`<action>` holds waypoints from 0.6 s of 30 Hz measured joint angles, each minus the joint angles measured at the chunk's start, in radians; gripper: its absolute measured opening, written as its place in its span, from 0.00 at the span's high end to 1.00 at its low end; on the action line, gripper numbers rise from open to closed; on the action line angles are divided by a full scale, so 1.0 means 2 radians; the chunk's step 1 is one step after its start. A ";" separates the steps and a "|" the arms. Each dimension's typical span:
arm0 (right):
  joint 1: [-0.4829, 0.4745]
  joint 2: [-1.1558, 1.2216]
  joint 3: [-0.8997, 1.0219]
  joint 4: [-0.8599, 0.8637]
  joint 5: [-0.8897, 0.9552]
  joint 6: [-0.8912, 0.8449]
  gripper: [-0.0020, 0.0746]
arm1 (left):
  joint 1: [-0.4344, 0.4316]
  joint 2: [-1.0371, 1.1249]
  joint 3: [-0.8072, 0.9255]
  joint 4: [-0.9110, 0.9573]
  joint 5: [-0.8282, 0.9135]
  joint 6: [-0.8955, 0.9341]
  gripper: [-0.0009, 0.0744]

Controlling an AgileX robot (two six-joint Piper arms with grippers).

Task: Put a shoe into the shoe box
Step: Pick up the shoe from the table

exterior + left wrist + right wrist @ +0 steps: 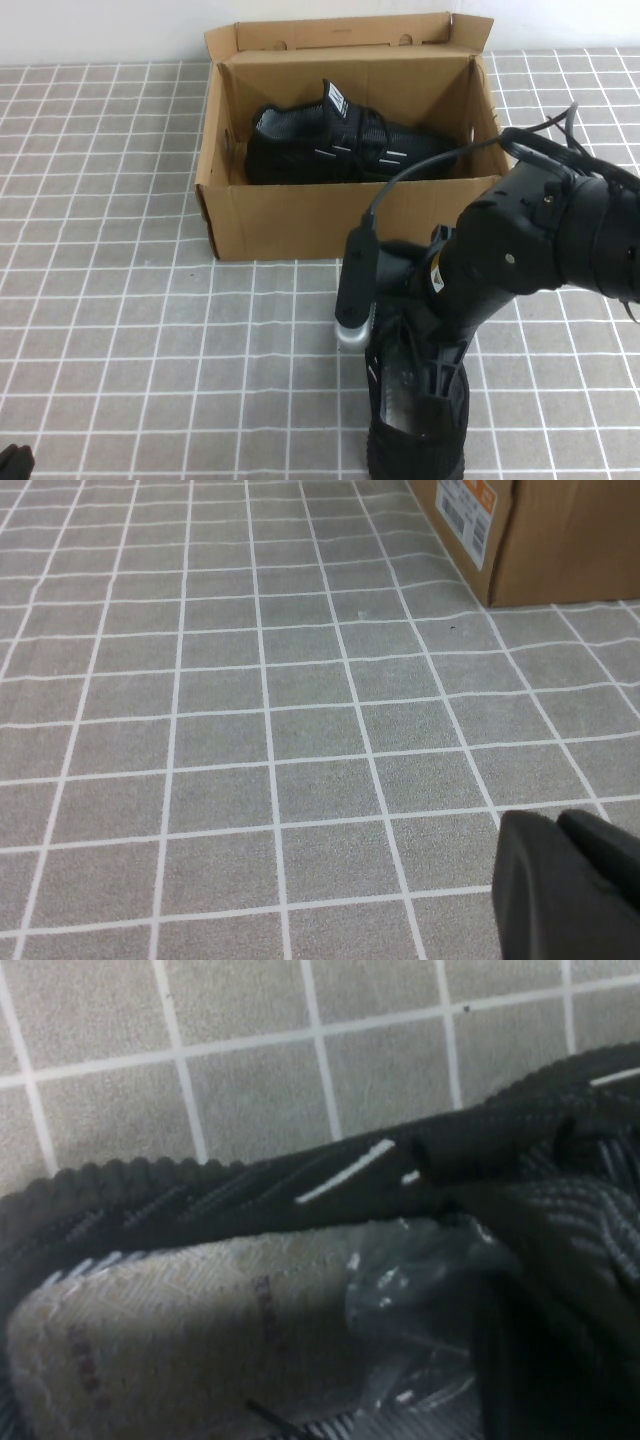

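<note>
so the shoe (pixel 443 437) is being found on the bench (pixel 120 300), right at the near edge and in front of the shoe box (pixel 300 215), with a strip of gridded cloth in between. It's being seen from above, opening up, with the pale insole showing. In the right wrist view the ribbed sole edge, the white side dashes and some crinkly clear plastic in the opening are all being shown up close.

The shoe box is being kept at the far side of the bench with its flaps standing up, and the space inside is already being taken up by the other black sneaker (pixel 330 145), lying lengthwise with its striped white tab sticking up. A printed label with an orange patch (pixel 465 505) is being picked up on the box's side in the left wrist view.

The right end effector (pixel 420 375) is being held straight down into the shoe's opening, with the right arm bent over it from the right and hiding most of the shoe's front. Whether it's actually clamped on the shoe can't be told tbh.

The left end effector (pixel 555 825) is being kept clenched with nothing in it, low over bare bench at the near left corner, well apart from the shoe.
</note>
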 joint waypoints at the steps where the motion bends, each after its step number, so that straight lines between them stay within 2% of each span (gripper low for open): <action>1: 0.000 -0.001 0.000 0.000 0.004 0.002 0.89 | 0.000 0.000 0.000 0.000 0.000 0.000 0.99; 3: 0.000 -0.006 0.000 -0.001 0.008 0.013 0.94 | 0.000 0.000 0.000 0.000 0.000 0.000 0.99; 6: 0.000 -0.022 0.000 -0.002 0.017 0.024 0.97 | 0.000 0.000 0.000 0.000 0.000 0.000 0.99; 14: 0.017 -0.119 0.000 0.002 0.059 0.037 0.98 | 0.000 0.000 0.000 0.000 0.000 0.000 0.99; 18: 0.019 -0.155 -0.021 0.008 0.110 0.047 0.98 | 0.000 0.000 0.000 0.000 0.000 0.000 0.99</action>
